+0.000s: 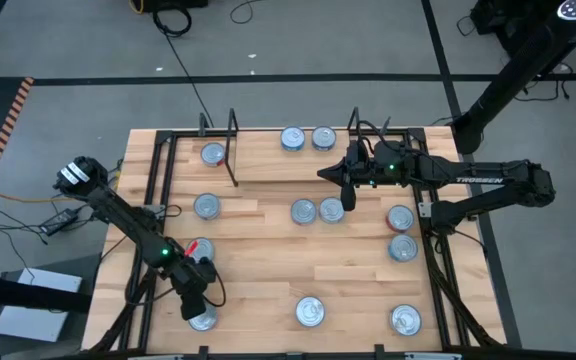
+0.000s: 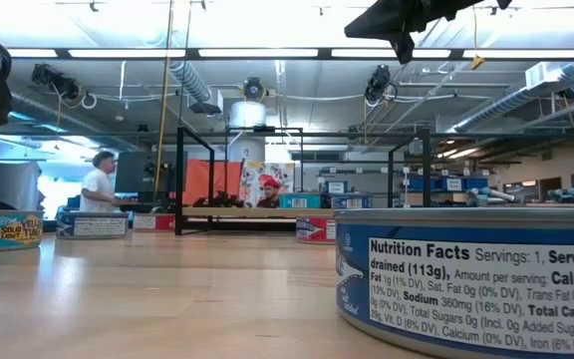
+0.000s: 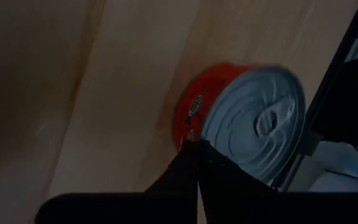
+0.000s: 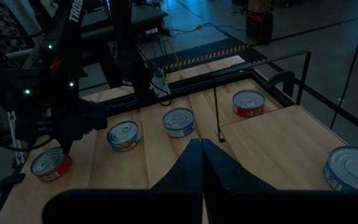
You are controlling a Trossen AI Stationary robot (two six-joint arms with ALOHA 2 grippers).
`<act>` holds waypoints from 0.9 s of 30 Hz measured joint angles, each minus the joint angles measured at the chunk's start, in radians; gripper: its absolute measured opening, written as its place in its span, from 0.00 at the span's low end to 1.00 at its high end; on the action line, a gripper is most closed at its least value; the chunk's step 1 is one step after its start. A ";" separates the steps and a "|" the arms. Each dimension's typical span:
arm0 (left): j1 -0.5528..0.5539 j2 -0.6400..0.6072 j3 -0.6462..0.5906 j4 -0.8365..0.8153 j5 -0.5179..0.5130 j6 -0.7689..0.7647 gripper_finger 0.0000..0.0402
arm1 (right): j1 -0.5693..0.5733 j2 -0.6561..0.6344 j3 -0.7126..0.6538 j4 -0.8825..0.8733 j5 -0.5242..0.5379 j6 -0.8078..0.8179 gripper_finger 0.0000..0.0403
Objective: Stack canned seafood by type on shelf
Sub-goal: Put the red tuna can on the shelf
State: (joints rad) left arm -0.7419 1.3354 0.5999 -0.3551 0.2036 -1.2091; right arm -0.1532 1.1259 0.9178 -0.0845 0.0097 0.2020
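L gripper [image 1: 201, 308], fingers pressed together, tips touching red tin [image 1: 202, 320] at table's 7 o'clock. R gripper [image 1: 334, 178], fingers pressed together, holds nothing, above tins mid-table. Shelf [image 1: 268, 158] at 12, w/ two tins on it.

On the nearest blue tin [image 2: 471, 284] in the low view you can read "Nutrition Facts", "Servings: 1", "drained (113g)", "Amount per serving: Calories", "Sodium 360mg (16% DV)", "Total Carb.", "Total Sugars 0g" and "Calcium (0% DV)". On the tin at the worktop's far left edge [image 2: 5, 230] you can make out "SOLID" on a yellow patch. From above, the right arm's forearm [image 1: 478, 181] carries the white word "TROSSEN". The red tin [image 3: 197, 112] under the left wrist has a small oval logo you cannot read.
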 joint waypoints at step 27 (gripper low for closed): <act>0.463 0.082 0.000 0.286 -0.132 -0.069 0.00 | 0.000 0.000 0.000 0.042 0.020 -0.077 0.01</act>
State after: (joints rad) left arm -0.2784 1.4172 0.5995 -0.0690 0.0721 -1.2776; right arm -0.1532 1.1263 0.9180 -0.0429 0.0302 0.1248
